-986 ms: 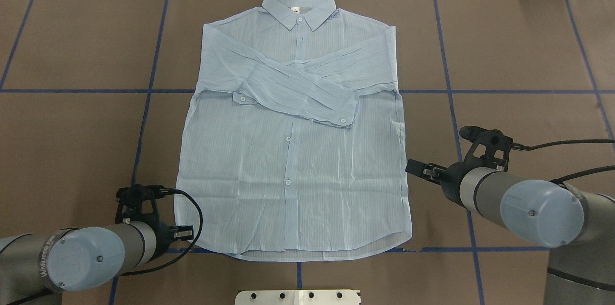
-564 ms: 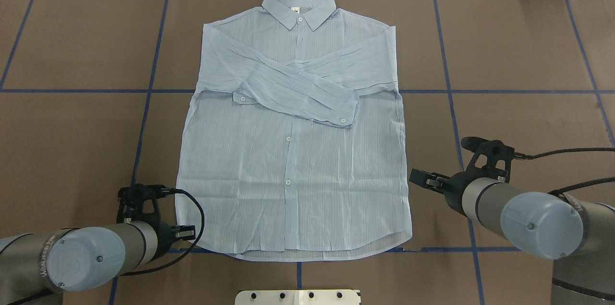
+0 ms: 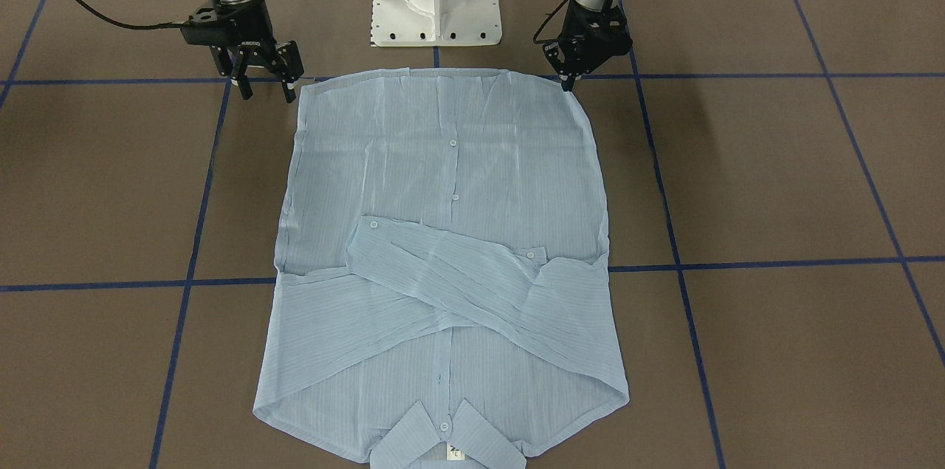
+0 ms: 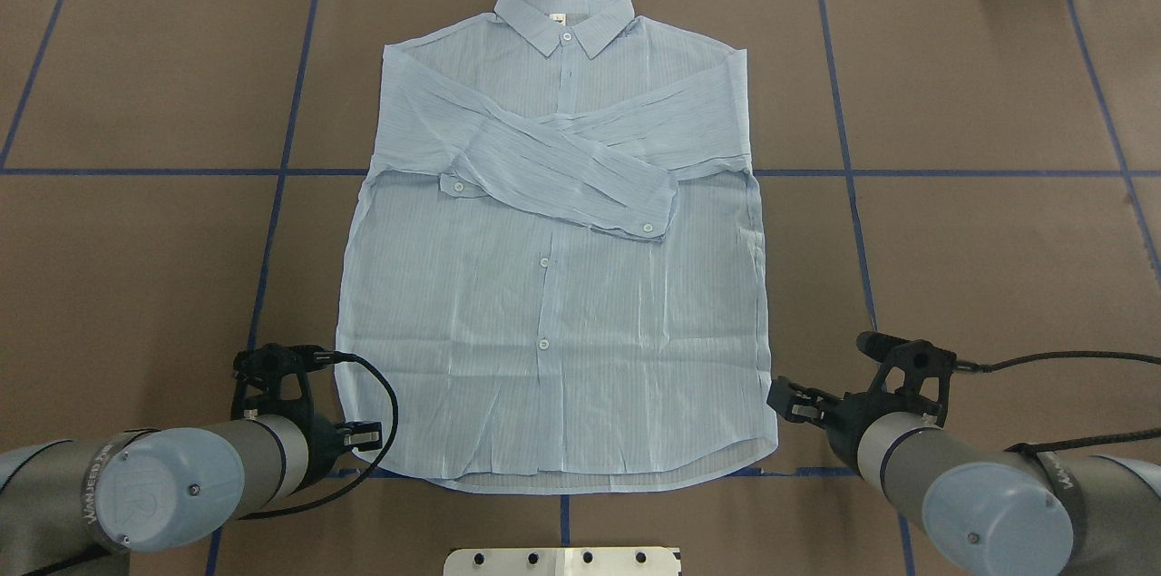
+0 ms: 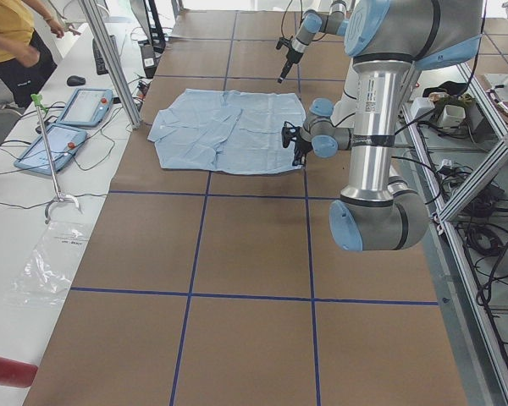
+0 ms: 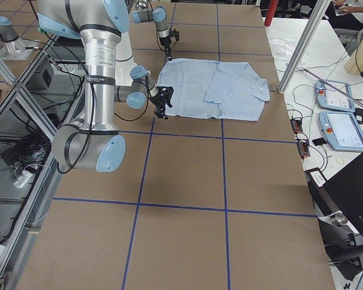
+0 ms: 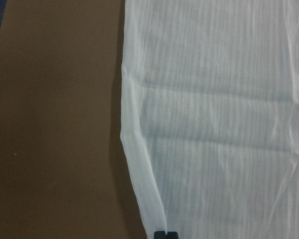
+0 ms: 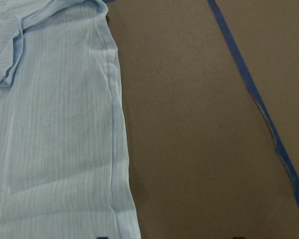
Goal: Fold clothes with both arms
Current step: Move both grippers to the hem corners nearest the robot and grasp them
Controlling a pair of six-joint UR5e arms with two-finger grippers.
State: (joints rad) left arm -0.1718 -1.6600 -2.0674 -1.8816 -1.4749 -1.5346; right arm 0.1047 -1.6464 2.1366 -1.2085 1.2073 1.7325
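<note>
Two risks at shirt [image 3: 443,181] hem corners: left gripper [image 3: 567,83], pinching thin cloth, may slip; right gripper [image 3: 267,94], spread open alongside, may miss.

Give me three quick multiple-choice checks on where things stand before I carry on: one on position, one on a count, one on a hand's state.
1. Where is the left hand?
A. At the collar
B. At a bottom hem corner of the shirt
C. Over a cuff

2. How many sleeves lie folded across the chest?
A. None
B. One
C. Two

3. What state is the right hand in?
A. Open, beside the hem corner
B. Shut on the hem
C. Shut on a sleeve

Answers:
1 B: the front-facing view shows its fingertips down at the hem corner nearest the robot.
2 C: the overhead view shows both sleeves crossing over the button line.
3 A: its fingers stand wide apart in the front-facing view, and the right wrist view shows the tips far apart at the shirt's edge.
</note>
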